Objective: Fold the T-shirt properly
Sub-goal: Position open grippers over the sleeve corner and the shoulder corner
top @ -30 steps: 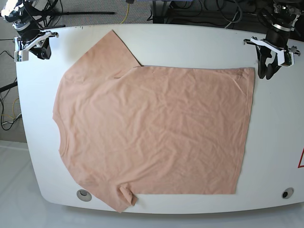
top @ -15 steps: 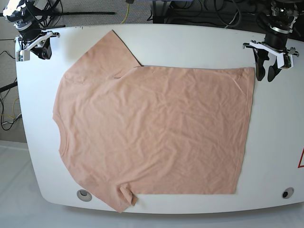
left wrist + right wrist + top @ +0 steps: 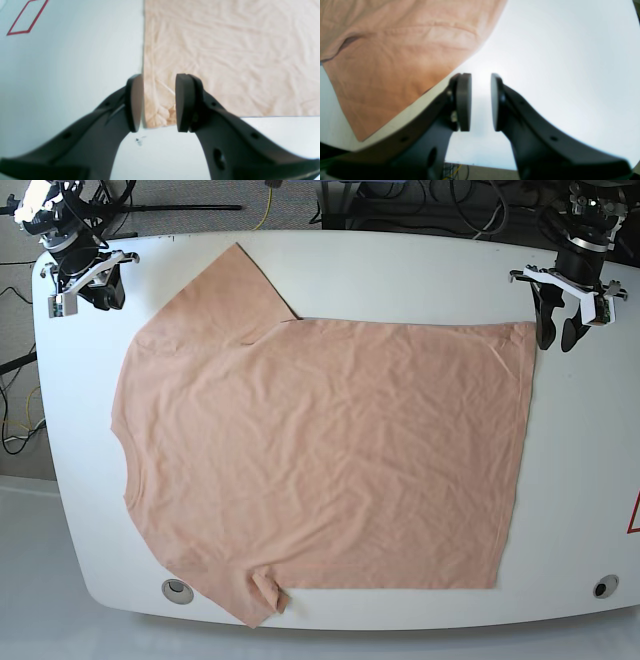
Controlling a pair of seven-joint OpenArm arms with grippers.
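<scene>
The peach T-shirt (image 3: 320, 450) lies spread flat on the white table (image 3: 400, 265), neck toward the left and hem toward the right. My left gripper (image 3: 556, 338) stands open at the far right, just off the hem's far corner. In the left wrist view its fingers (image 3: 183, 102) straddle that hem corner of the T-shirt (image 3: 225, 50) from above, with nothing clamped. My right gripper (image 3: 92, 296) hovers at the far left corner, apart from the far sleeve. Seen from the right wrist, the gripper (image 3: 481, 102) is open by a narrow gap over bare table, and the T-shirt (image 3: 395, 50) sleeve lies to its upper left.
A red outlined mark (image 3: 634, 515) sits at the table's right edge and also shows as a red mark (image 3: 26, 17) in the left wrist view. Two round holes (image 3: 177, 589) (image 3: 604, 587) sit near the front edge. Cables (image 3: 400, 205) run behind the table.
My left gripper's jaws have spread and it has shifted slightly by the hem corner. The right gripper has moved a little inward toward the sleeve and its jaws have parted slightly.
</scene>
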